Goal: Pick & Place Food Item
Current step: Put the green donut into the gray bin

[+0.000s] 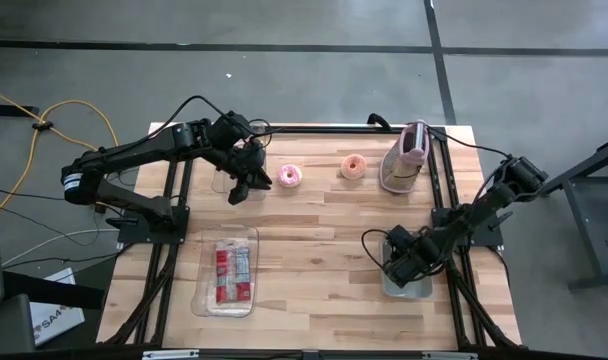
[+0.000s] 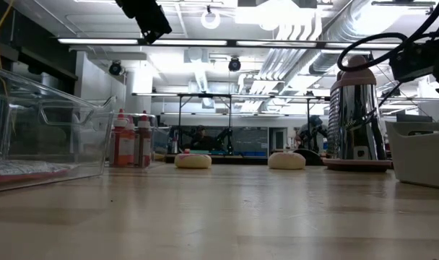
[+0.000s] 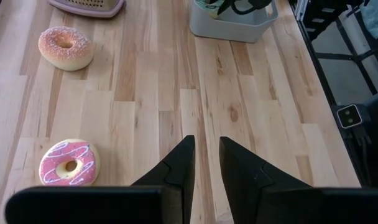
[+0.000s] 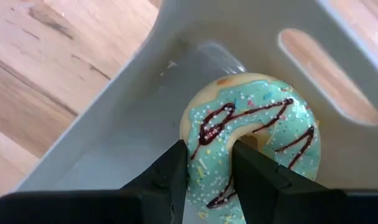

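A teal-frosted donut [image 4: 248, 134] with chocolate drizzle sits inside the grey bin [image 1: 396, 286] at the table's near right, and my right gripper [image 4: 209, 171] is shut on it there. A pink-frosted donut [image 1: 288, 177] and a peach sugared donut [image 1: 354, 166] lie flat on the wood at the far middle. My left gripper [image 3: 206, 163] hovers above the table just left of the pink donut [image 3: 68, 163]. Its fingers stand a narrow gap apart with nothing between them. My right gripper pinches the teal donut's ring at its near side [image 4: 207, 146], one finger on the outer edge and the other at the hole. The fingers come from above, pointing down into the bin. Whether the donut's lower part rests on the bin's floor is hidden.
A pink and white upright grater-like item [image 1: 406, 158] stands at the far right, beyond the bin. A clear tray [image 1: 206, 298] with a red-and-white packet lies at the near left. Bare wood fills the table's middle [image 1: 314, 240].
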Action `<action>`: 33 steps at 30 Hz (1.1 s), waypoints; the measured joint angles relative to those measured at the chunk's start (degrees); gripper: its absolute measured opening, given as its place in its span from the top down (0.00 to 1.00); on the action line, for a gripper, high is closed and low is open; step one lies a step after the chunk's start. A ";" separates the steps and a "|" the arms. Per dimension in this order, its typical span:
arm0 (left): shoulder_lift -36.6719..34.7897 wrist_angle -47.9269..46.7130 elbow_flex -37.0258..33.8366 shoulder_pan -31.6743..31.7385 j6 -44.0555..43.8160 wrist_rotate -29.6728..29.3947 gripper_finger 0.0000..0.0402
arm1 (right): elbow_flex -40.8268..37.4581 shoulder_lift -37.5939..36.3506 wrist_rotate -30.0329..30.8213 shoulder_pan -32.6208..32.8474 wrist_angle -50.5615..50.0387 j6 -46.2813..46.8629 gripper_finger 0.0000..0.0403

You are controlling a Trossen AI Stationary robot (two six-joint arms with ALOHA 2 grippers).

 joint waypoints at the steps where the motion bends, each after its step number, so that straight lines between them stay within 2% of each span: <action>1: 0.00 0.11 0.00 0.01 0.00 -0.01 0.83 | 0.00 0.00 0.14 0.00 -0.01 -0.04 0.73; 23: 0.00 0.33 0.00 0.00 -1.08 0.01 0.83 | 0.00 -0.02 -0.32 0.00 0.33 -2.61 0.73; 33: 0.00 0.33 0.00 0.00 -1.07 0.00 0.83 | 0.02 -0.04 -0.11 0.00 0.40 -2.67 0.57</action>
